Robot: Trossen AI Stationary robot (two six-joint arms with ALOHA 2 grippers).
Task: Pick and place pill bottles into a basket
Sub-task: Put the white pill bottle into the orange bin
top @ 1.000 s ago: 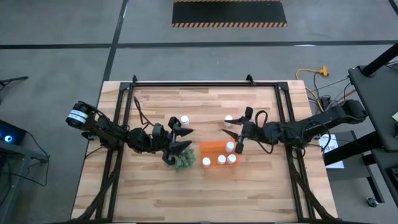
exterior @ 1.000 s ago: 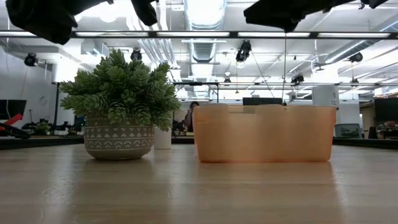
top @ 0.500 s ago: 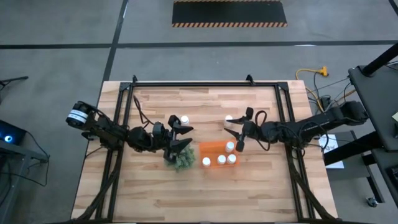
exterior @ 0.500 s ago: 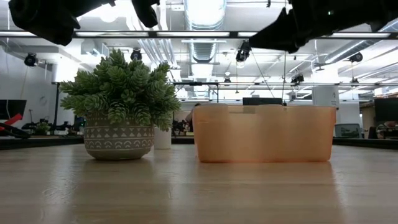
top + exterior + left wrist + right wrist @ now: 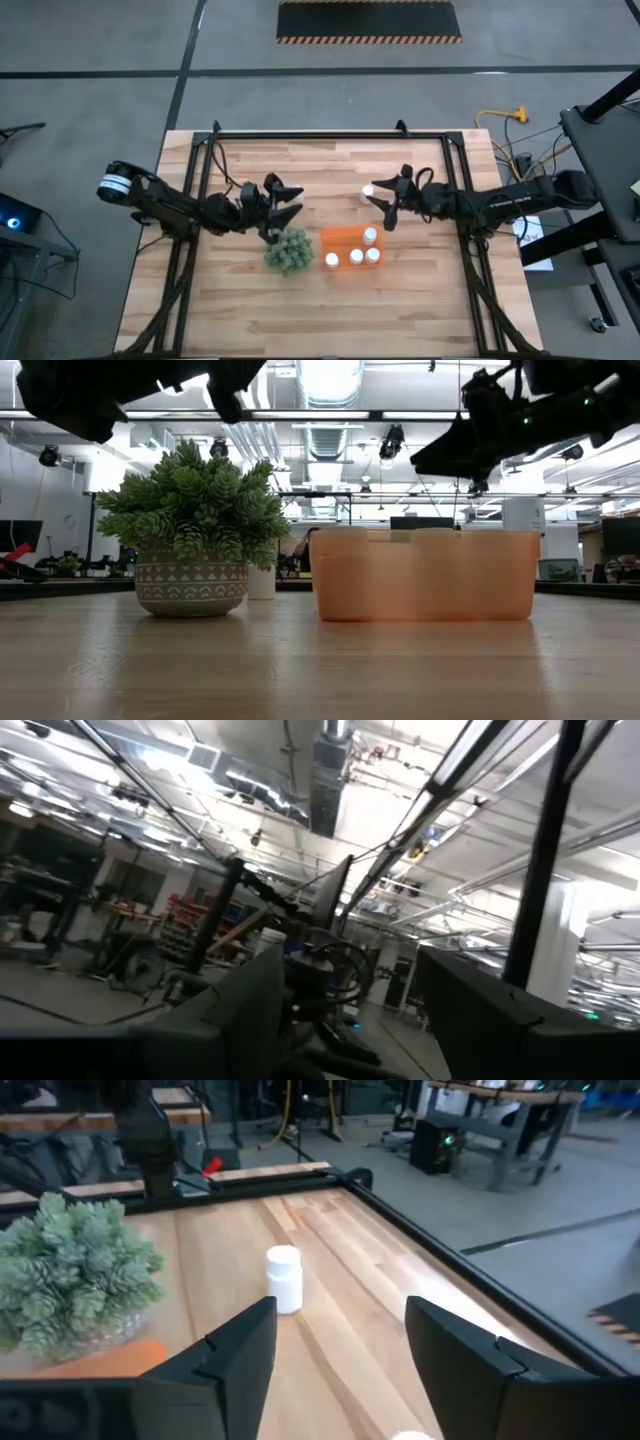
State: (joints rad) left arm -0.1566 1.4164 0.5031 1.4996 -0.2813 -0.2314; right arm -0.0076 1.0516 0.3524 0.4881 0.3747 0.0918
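Observation:
The orange basket [image 5: 347,243] sits mid-table and holds several white pill bottles [image 5: 355,257]. One more bottle [image 5: 368,190] stands on the table just far of the basket, beside my right gripper [image 5: 385,206]. That gripper is open, empty and raised above the table. Another bottle [image 5: 284,1292] stands on its base near the green plant [image 5: 287,249]; it also shows in the low view [image 5: 262,582]. My left gripper [image 5: 291,200] is open and empty, raised just far of the plant and tipped up toward the ceiling [image 5: 345,970].
The potted plant stands directly left of the basket. Black frame rails [image 5: 330,135] run along the table's far, left and right edges. Bare wood lies at the near side of the table [image 5: 320,310].
My right gripper has drawn back from over the basket toward the table's far edge, staying open, and now hovers by the loose bottle. My left gripper has pulled back from above the plant toward the table's far left. The bottles and the basket have stayed put.

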